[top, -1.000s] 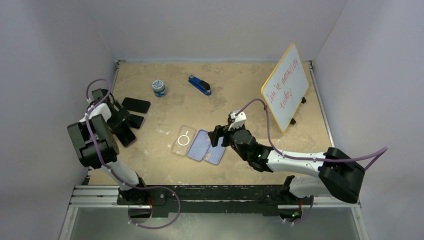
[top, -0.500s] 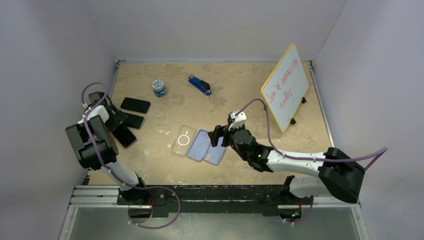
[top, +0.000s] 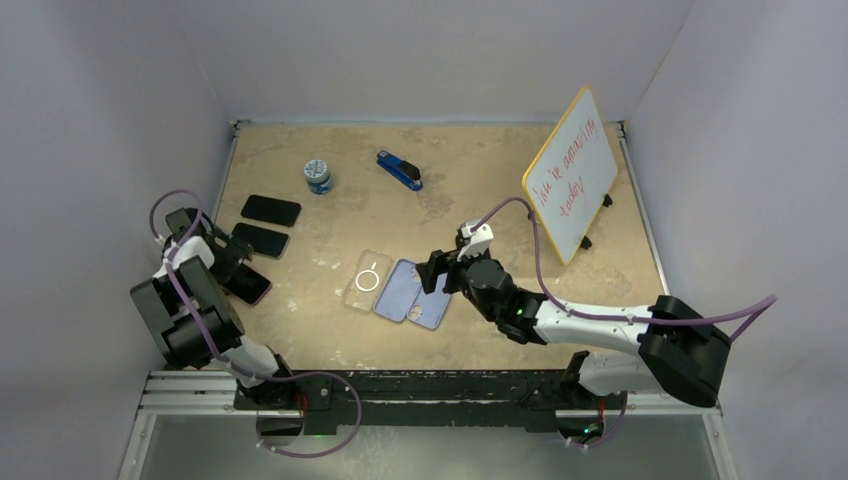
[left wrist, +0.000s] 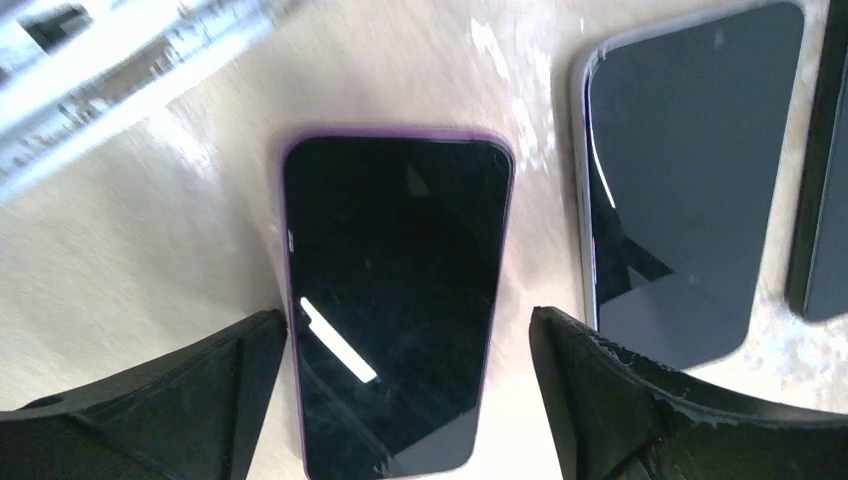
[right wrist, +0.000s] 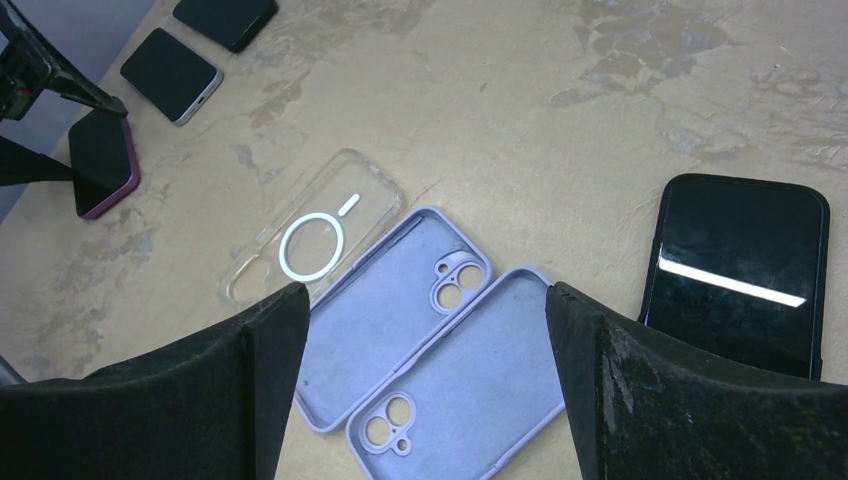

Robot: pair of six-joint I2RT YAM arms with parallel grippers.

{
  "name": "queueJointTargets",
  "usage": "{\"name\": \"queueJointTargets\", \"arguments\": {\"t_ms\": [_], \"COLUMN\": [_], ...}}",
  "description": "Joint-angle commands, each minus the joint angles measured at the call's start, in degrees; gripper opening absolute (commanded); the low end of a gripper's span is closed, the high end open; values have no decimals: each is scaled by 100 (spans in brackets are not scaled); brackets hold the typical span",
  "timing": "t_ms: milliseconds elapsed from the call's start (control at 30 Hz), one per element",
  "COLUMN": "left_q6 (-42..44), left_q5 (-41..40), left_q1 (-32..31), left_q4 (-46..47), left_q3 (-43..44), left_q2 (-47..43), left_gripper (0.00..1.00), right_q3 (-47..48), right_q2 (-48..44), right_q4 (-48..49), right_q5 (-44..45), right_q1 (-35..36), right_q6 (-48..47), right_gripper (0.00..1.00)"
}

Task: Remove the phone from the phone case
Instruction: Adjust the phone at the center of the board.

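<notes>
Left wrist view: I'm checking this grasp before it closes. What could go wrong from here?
1. The purple-cased phone lies flat on the table between the open jaws of the left gripper, so they may slip off its thin edges.
2. A second phone lies close beside one jaw; closing or lifting could knock it.

Plain pale walls point(top: 440, 50) close in the counter point(top: 480, 160) at the back and both sides. Its tan top is mottled with lighter worn patches. An aluminium rail point(top: 190, 392) runs along the near edge. Light is soft, even.
</notes>
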Motion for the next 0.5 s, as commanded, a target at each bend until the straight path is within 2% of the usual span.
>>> {"name": "queueJointTargets", "arguments": {"t_ms": [0,333,467], "left_q6": [-507,-1945,-1996], "left_q5": [963,1940,2086], "left_q1": [-1,-18,-27], "left_q4": [535,1976,1903], "left_q3": [-528,-1332,-1254], "left_q2": [-399,-725,-857], "left_gripper": [97,98,98], "right_q3": [-21,-10,8], "right_q2": [-154,-214,-256], "right_q4": [95,25,-45], "right_q5": [8,124,125], "right_q1": [-17,-28,-88], "right_q6": [-78,-155,-234], "right_gripper": [89,91,95]}}
